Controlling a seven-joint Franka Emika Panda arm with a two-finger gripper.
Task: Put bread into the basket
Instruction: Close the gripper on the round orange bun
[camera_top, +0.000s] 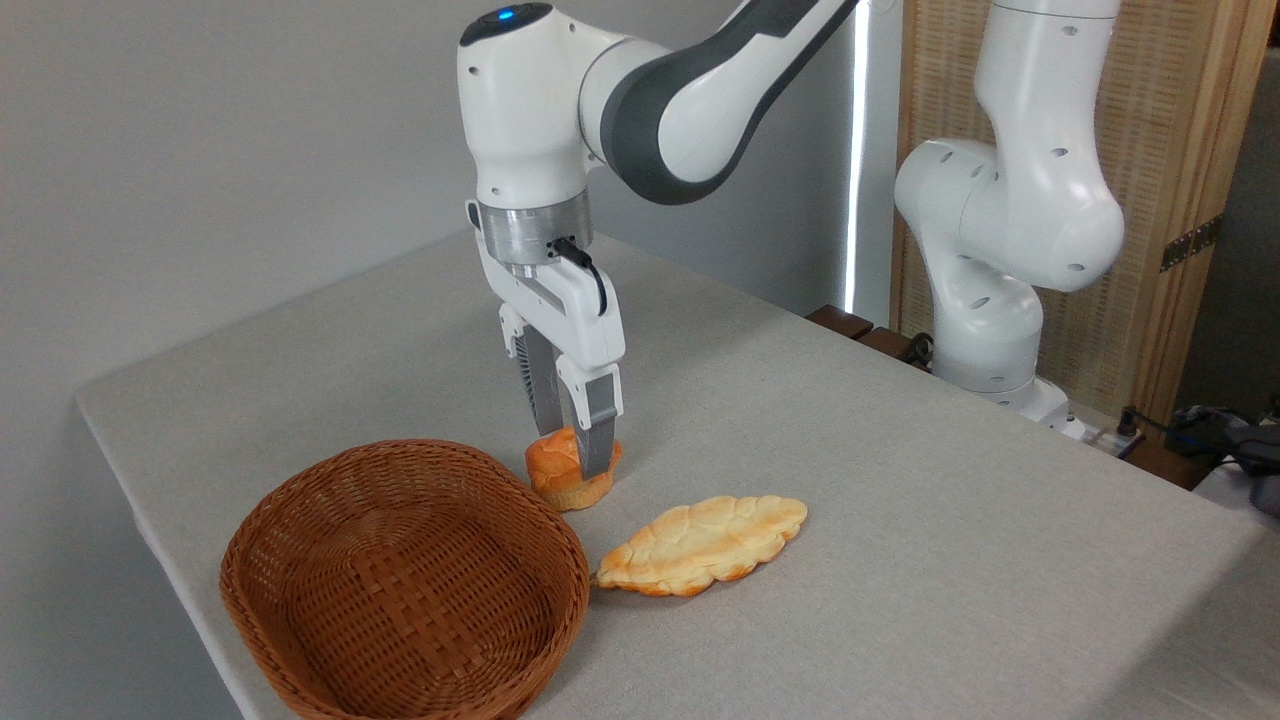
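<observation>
The bread (562, 478), a small round orange-golden bun, sits on the table just behind the right rim of the basket (405, 580). My gripper (572, 450) comes straight down onto the bun, with one finger (598, 435) in front of it and the other behind. The fingers are open around it, and its base still rests on the cloth. The oval brown wicker basket lies empty at the front left of the table.
A longer flat leaf-shaped pale-golden bread (705, 543) lies on the cloth right of the basket, nearly touching its rim. The arm's white base (990, 330) stands at the table's far right edge. The table's left edge (130, 470) runs close to the basket.
</observation>
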